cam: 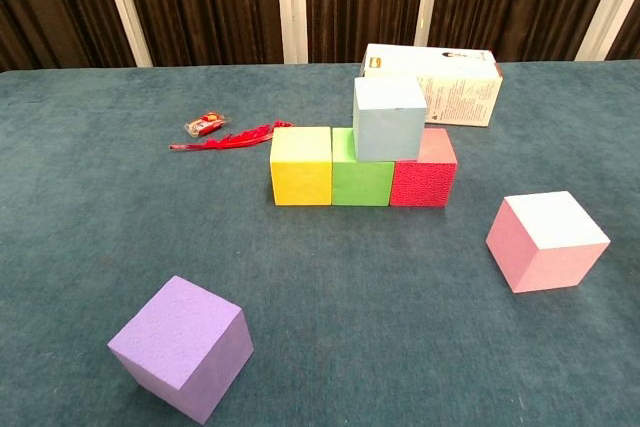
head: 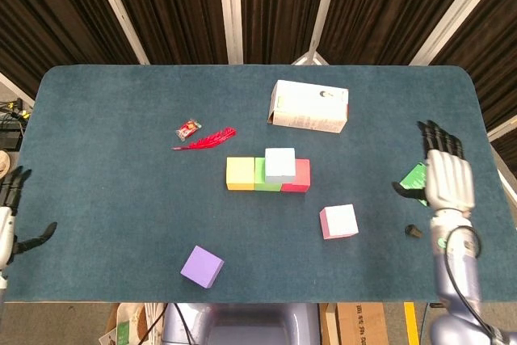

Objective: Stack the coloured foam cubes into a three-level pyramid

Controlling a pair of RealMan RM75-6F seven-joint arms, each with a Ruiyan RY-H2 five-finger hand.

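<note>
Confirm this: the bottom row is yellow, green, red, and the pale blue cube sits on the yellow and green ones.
Wrong in one respect: the pale blue cube sits on the green cube and red cube, not the yellow cube. The chest view shows it. The row order is right.

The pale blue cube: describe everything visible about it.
The pale blue cube looks like matte foam with clean edges, and it is the only block on the second level. It sits upright and square on the bottom row, straddling the seam between the green cube and the red cube, leaving the yellow cube uncovered. Neither hand touches it. The white carton lies behind it, apart.
</note>
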